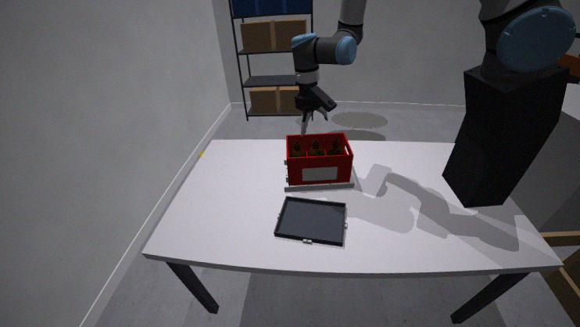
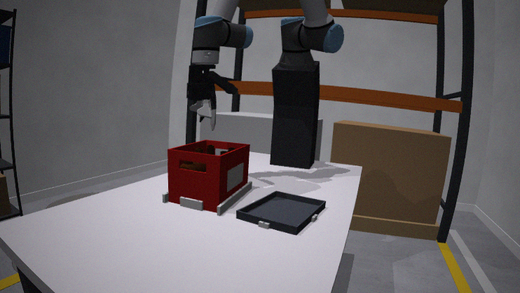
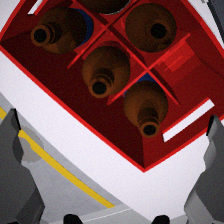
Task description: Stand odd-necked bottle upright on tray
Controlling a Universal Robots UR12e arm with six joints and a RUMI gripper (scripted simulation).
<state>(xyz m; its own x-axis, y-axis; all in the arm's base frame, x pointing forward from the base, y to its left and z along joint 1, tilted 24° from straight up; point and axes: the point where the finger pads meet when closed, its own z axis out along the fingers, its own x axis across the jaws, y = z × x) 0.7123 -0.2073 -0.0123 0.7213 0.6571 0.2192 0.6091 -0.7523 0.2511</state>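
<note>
The red crate (image 1: 293,175) (image 2: 193,185) (image 3: 70,92) stands on the table, with several brown bottles upright in its compartments. In the wrist view one bottle (image 3: 146,106) is near the crate's lower corner, with another bottle (image 3: 106,67) beside it. A third bottle (image 3: 57,30) is at upper left and another bottle (image 3: 151,25) at upper right; one more is cut by the top edge. I cannot tell whose neck differs. My gripper (image 1: 314,127) (image 2: 208,124) (image 3: 114,113) is open and empty, above the crate's back side. The dark tray (image 1: 310,220) (image 2: 284,211) holds nothing.
Grey guide strips (image 1: 320,187) (image 2: 234,198) run along the crate's base. The tray has small light clips (image 1: 307,238) (image 2: 263,224) at its sides. The black robot pedestal (image 1: 499,154) (image 2: 295,120) rises at the table's far side. One crate compartment beside the handle slot (image 3: 189,120) holds no bottle.
</note>
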